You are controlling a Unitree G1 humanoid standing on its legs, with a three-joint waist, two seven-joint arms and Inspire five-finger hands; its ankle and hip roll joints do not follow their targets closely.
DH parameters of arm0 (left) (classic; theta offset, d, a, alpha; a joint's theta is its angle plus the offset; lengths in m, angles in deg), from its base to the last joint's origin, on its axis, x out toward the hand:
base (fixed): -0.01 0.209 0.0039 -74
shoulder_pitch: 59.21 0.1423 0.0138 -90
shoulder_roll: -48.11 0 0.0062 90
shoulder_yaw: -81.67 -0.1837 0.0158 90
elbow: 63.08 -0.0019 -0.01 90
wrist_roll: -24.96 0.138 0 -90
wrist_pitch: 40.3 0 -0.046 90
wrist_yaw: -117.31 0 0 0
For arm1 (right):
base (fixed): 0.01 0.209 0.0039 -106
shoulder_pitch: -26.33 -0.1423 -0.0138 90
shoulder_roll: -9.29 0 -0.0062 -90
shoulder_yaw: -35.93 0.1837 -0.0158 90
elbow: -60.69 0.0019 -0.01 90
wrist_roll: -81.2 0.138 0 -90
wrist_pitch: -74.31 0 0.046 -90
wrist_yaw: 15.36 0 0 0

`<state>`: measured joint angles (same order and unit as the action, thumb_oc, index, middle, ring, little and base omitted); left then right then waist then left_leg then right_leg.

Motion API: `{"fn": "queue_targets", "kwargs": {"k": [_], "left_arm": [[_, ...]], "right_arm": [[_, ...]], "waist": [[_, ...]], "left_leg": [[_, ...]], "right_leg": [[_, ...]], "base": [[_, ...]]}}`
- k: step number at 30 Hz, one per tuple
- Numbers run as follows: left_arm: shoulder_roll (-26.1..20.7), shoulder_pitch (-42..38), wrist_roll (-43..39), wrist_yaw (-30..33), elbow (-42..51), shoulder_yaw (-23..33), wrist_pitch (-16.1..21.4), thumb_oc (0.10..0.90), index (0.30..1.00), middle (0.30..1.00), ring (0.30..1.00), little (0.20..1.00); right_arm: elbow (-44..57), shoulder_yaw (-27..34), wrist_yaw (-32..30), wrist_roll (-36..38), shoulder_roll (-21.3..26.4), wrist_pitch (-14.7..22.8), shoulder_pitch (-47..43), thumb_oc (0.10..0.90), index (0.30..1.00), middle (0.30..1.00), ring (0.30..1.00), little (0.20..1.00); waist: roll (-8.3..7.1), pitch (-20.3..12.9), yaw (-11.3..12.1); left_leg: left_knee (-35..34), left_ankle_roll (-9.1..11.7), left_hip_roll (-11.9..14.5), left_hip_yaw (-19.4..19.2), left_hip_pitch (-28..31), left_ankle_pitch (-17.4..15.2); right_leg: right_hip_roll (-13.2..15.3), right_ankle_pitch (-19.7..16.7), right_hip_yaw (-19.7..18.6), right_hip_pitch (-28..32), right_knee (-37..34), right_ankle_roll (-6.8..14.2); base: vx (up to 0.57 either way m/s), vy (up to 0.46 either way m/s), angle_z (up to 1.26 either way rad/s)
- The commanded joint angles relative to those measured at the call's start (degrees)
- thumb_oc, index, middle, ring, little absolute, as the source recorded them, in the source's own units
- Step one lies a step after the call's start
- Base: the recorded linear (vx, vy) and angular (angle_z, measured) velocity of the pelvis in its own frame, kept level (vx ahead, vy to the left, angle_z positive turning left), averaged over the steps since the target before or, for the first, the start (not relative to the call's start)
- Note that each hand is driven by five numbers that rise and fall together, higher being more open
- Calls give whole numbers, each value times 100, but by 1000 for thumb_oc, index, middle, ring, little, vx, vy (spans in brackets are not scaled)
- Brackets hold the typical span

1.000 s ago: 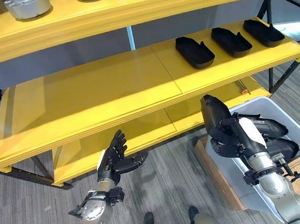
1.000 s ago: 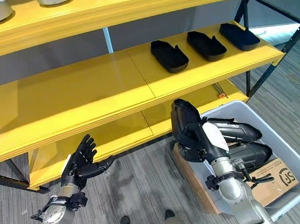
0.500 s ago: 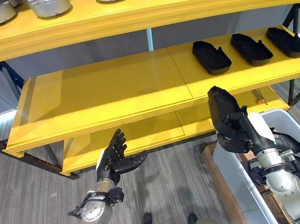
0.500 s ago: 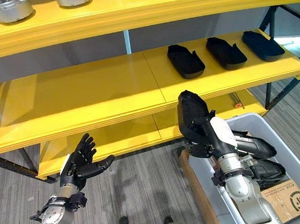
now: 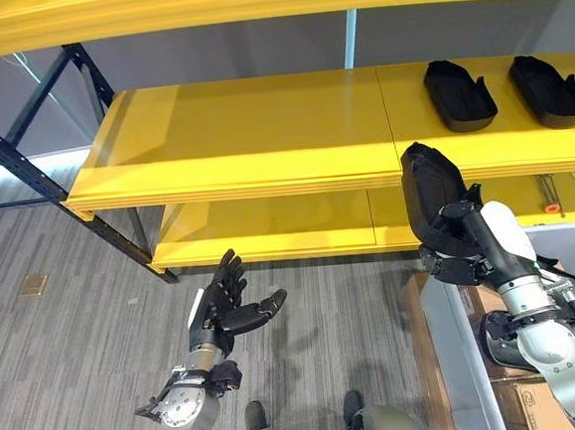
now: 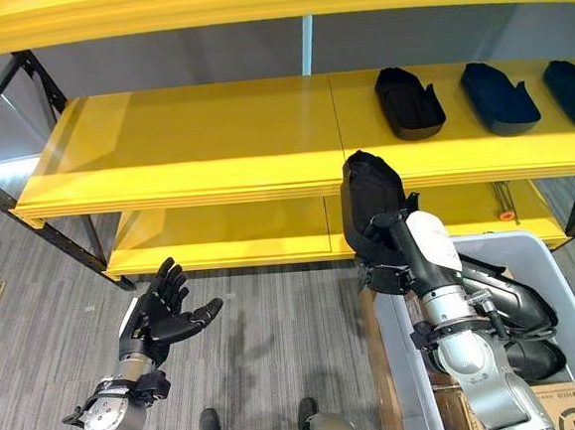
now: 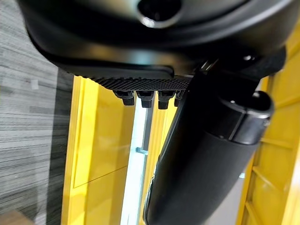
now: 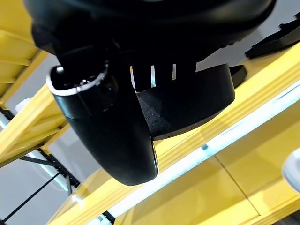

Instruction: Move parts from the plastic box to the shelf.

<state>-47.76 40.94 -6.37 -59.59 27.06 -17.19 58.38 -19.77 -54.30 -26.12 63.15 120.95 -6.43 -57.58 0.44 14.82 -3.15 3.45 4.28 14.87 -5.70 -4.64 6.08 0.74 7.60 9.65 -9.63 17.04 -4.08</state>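
Holding a black moulded part upright in the right hand, just in front of the yellow shelf edge, at about the level of the middle board; probably being carried this way so its long face can be tipped flat onto the board. Gripping it low, with the fingers pressing on the near face and the thumb under the lower end, so most of the part is standing up clear above the hand. Showing the same in the right wrist view, the part lying just past the fingers with the thumb across it. Waiting already on the board, further right, several similar black parts in a row, which suggests why the carried one is heading toward the bare stretch beside them. Resting below and to the right, the grey plastic box with more dark parts inside. Hanging idle low on the other side, over the floor, the left hand, palm facing inward, fingers straight and slightly spread, holding nothing.
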Motion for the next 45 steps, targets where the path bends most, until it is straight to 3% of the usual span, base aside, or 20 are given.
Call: {"fn": "queue_targets", "kwargs": {"k": [1,10,19,22,26,37,42,45], "left_arm": [[-207,-232,-154,-117,674,320,576,900,1000,1000,1000,1000],[-433,-210,-265,-245,776,309,545,900,1000,1000,1000,1000],[-632,-311,-307,-201,811,259,538,900,1000,1000,1000,1000],[-764,-392,-324,-192,866,254,535,900,1000,1000,1000,1000],[-816,-402,-339,-192,891,274,546,900,1000,1000,1000,1000],[-1083,-480,-508,-155,1014,303,612,900,1000,1000,1000,1000],[-1166,-455,-600,-145,1092,333,660,900,1000,1000,1000,1000],[-1232,-442,-676,-137,1153,357,691,900,1000,1000,1000,1000]], "right_arm": [[806,476,-535,-125,362,470,-737,400,300,300,300,300],[566,383,-458,-158,679,313,-1273,400,300,300,300,300],[179,-126,-415,10,1101,179,-2309,400,300,300,300,300],[-85,-435,-335,175,1441,82,-2935,400,300,300,300,300],[-169,-577,-303,242,1598,59,-3192,400,300,300,300,300],[-957,-1828,-35,879,2523,-45,-5019,400,300,300,300,300],[-1405,-2432,-27,938,2842,-98,-5834,400,300,300,300,300],[-1886,-3107,-20,1016,2988,-145,-6689,400,300,300,300,300]], "waist": [[-47,-529,-17],[-126,-567,155],[-299,-482,324],[-373,-379,415],[-391,-338,437],[-527,-21,708],[-477,83,805],[-409,166,868]], "left_leg": [[71,232,75,-57,-161,35],[569,179,-242,-311,-434,-479],[793,113,-336,-336,-787,-651],[858,95,-339,-311,-971,-667],[886,90,-353,-295,-1054,-673],[946,96,-350,-143,-1431,-609],[949,111,-366,-113,-1504,-591],[933,113,-386,-82,-1578,-556]], "right_leg": [[396,259,-359,891,-623,599],[885,-44,-322,1288,-1397,866],[1006,-212,-315,1098,-1567,966],[1035,-271,-291,973,-1591,986],[1038,-290,-273,922,-1595,993],[984,-305,-194,574,-1481,965],[985,-273,-164,459,-1394,954],[983,-250,-168,296,-1266,941]], "base": [[170,158,-26],[108,141,-8],[9,43,-5],[-4,4,5],[1,1,4],[-8,-7,2],[-5,-1,2],[-10,4,2]]}}
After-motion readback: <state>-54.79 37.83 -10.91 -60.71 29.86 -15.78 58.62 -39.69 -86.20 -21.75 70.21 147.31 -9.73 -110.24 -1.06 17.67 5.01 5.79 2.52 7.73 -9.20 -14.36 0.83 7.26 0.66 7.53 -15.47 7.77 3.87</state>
